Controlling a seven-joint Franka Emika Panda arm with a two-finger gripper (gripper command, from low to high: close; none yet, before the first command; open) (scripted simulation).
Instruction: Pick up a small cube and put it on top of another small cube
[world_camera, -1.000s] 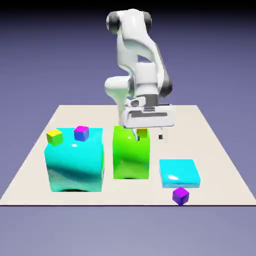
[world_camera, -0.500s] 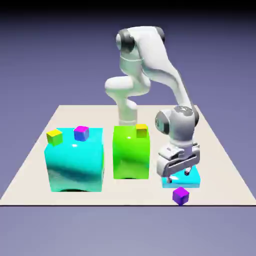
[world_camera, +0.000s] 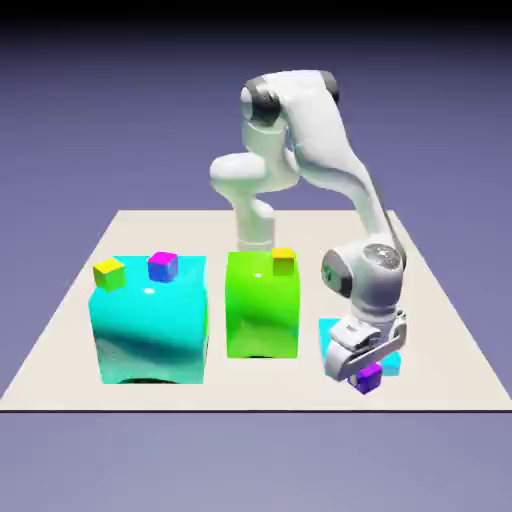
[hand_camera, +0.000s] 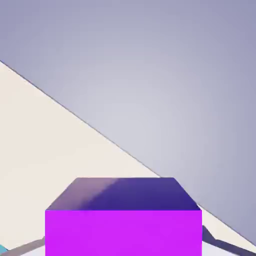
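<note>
A small purple cube (world_camera: 370, 378) sits near the table's front edge, just in front of the low cyan block (world_camera: 330, 333). My gripper (world_camera: 362, 379) is down around it and shut on it. In the hand view the purple cube (hand_camera: 123, 220) fills the bottom middle, large, between the fingers. Other small cubes rest on blocks: a yellow cube (world_camera: 109, 273) and a purple-blue cube (world_camera: 162, 266) on the tall cyan block (world_camera: 150, 325), and a yellow cube (world_camera: 284, 261) on the green block (world_camera: 263, 308).
The table (world_camera: 60, 340) is beige, and its front edge runs just below the purple cube. In the hand view the table edge (hand_camera: 100, 132) cuts diagonally against the violet backdrop. The arm leans over the low cyan block.
The arm swung from above the green block over to the exterior view's right and down to the purple cube. The gripper was open before and has closed on the cube.
</note>
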